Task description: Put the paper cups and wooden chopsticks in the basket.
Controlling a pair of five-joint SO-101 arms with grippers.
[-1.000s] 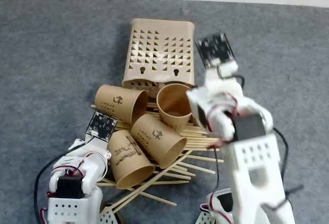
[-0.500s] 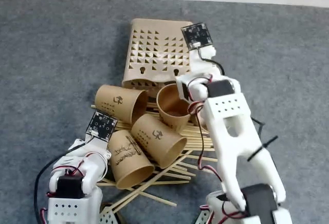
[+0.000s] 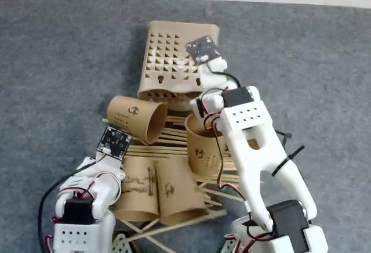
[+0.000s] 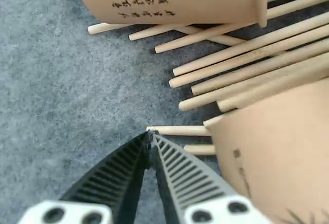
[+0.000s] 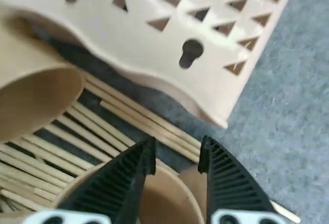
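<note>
Grey carpet [image 3: 58,61] is strewn with wooden chopsticks [image 3: 168,143] and five paper cups [image 3: 136,116], with the basket [image 3: 174,55] lying just beyond them. The right gripper [image 5: 176,149] is held with jaws apart over the upright cup [image 3: 203,148] beside the basket. The left gripper [image 4: 150,137] is pressed together at the near left, by a chopstick end.

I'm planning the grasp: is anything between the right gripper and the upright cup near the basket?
Nothing visible is in the way. The right gripper is open directly above the cup, at its rim. Beyond it, only chopsticks lie flat between the cup and the basket.
</note>
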